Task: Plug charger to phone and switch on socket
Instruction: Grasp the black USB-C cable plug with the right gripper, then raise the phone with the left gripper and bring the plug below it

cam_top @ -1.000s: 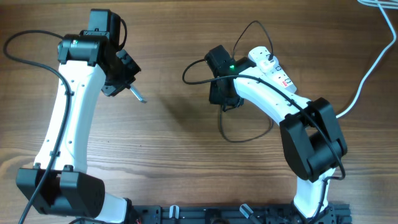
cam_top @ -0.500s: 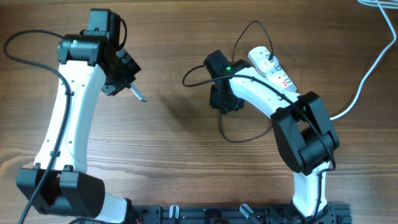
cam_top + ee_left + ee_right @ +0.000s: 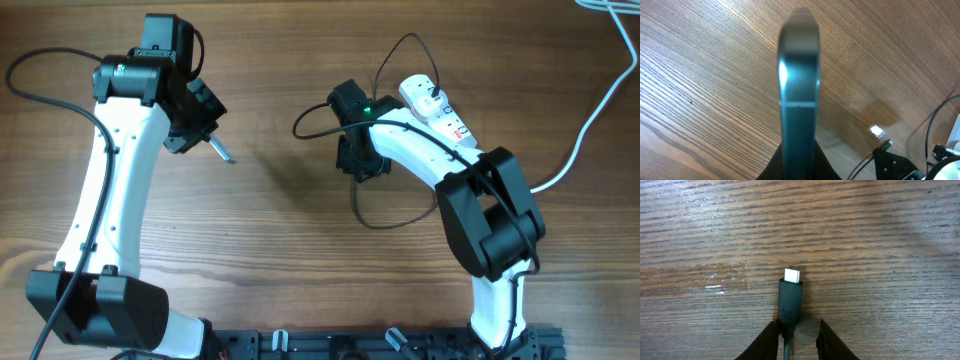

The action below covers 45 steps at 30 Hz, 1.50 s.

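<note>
- The left gripper [image 3: 205, 136] is clamped tight on the phone [image 3: 799, 75], which it holds edge-on above the wooden table [image 3: 280, 260]; the dark teal edge juts straight out from between its fingers
- The right gripper [image 3: 797, 326] is lowered to the table with its jaws a little apart, straddling the charger [image 3: 790, 300]; one finger [image 3: 767, 339] lies against the black cable while a gap shows on the other side
- The charger's silver tip [image 3: 792, 274] lies on the wood just ahead of the right gripper's fingertips, pointing away from them
- The socket [image 3: 437, 108] lies to the right of and just beyond the right gripper, with a plug in it and its thick white cord [image 3: 600, 100] running off farther right
</note>
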Tool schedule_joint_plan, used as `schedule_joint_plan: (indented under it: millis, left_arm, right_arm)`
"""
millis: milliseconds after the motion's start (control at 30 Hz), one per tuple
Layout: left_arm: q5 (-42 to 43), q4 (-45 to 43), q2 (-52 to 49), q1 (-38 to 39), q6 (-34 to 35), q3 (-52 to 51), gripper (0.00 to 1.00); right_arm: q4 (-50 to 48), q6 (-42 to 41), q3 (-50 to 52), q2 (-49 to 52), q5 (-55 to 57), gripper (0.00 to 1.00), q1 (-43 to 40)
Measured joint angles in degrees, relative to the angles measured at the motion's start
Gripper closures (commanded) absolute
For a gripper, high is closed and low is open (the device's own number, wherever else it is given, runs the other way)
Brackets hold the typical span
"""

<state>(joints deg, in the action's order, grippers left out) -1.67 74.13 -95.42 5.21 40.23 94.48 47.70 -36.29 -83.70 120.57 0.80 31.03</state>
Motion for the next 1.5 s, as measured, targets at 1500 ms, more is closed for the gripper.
schedule_joint_plan:
  millis: [1500]
  left_arm:
    - [30.8,-14.4,-0.1,0.0,-16.4,-0.1,0.96]
  right_arm:
    - [10.4,16.3,-5.1,-20.4,-18.8,0.95,1.4]
